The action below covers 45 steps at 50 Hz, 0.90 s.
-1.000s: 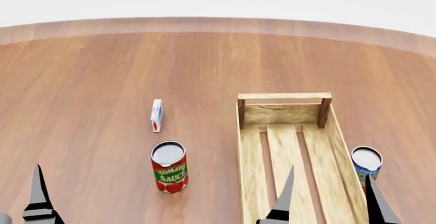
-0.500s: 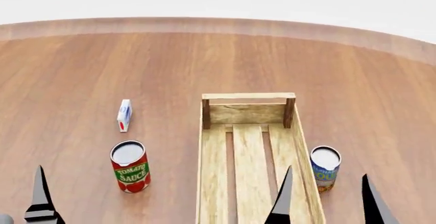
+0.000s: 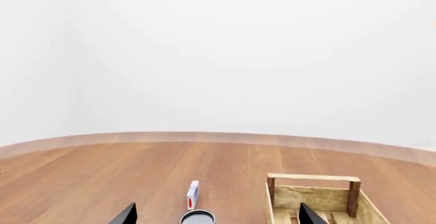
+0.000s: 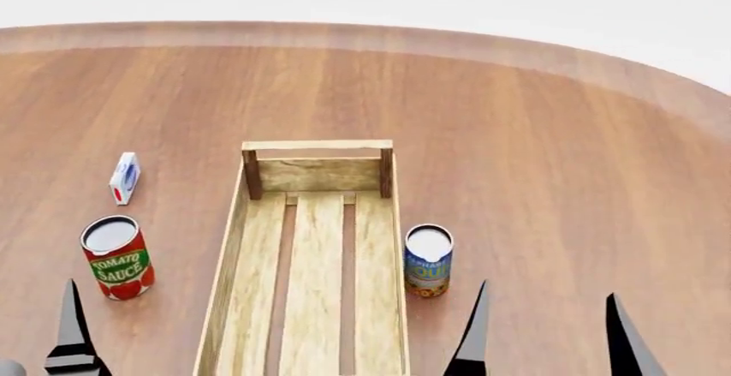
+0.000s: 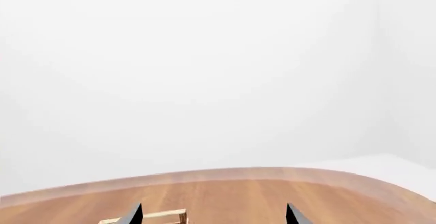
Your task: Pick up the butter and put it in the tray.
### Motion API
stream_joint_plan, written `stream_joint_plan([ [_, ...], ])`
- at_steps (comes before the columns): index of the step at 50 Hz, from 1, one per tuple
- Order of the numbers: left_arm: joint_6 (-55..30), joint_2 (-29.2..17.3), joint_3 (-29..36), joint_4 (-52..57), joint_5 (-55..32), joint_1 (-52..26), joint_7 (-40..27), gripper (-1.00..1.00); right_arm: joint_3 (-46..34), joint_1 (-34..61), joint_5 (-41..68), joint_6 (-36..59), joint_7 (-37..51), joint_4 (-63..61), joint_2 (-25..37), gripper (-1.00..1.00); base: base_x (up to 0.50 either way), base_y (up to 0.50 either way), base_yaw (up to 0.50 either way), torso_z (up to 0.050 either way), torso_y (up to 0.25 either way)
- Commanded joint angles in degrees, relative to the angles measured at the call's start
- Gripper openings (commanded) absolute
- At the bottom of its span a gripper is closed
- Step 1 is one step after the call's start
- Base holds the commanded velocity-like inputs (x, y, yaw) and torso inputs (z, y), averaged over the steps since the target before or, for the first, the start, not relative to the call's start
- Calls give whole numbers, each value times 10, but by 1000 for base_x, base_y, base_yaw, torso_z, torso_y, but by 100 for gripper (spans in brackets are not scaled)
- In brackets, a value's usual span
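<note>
Black, pointed fingertips (image 4: 473,335) of the right gripper (image 4: 549,342) rise at the near edge of the head view, the 2 tips set wide apart with nothing between them. The right wrist view shows the same wide gap, with the tray's end rail just past the tips. Of the left gripper (image 3: 218,218) the head view catches only 1 fingertip (image 4: 71,333). The left wrist view shows both of its tips far apart and holding nothing.

At 11 o'clock from the right gripper's inner tip stands a blue-labelled upright can (image 4: 429,261) with a pale lid. It is just beside the right wall of the tray; whether they touch cannot be told. The long light-wood slatted tray (image 4: 228,256), with darker brown corner posts and a raised end rail, lies lengthwise between the 2 grippers. Its far rail is toward 12 o'clock and only its 3 bare floor slats show inside.

At 9 o'clock from the tray, clearly apart, stands a red upright can labelled "TOMATO SAUCE" (image 4: 118,258). At 12 o'clock from that can, a small white-and-blue box with a red end (image 4: 125,178) stands on edge, separate from it.

All rest on a round brown wooden table (image 4: 549,136) against a white background. The butter is the small white-and-blue box with the red end.
</note>
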Motion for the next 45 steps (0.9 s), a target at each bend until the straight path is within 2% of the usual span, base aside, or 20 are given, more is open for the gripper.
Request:
stream_joint_plan([
  [1, 26, 5, -12, -33, -4, -4, 16, 100, 6, 6, -16, 14, 1, -2, -7, 100, 0, 0, 0, 0, 0],
  [8, 29, 1, -9, -37, -8, -4, 11, 100, 14, 1, 9, -6, -7, 2, -9, 100, 69, -7, 0, 0, 0],
  [29, 33, -10, -2, -41, -18, -6, -2, 100, -1, 5, 0, -2, 0, 13, 2, 100, 473, -86, 0, 0, 0],
  [45, 33, -17, 4, -40, -25, -5, -11, 100, 1, -5, 1, -30, 1, 21, 5, 100, 0, 0, 0, 0, 0],
])
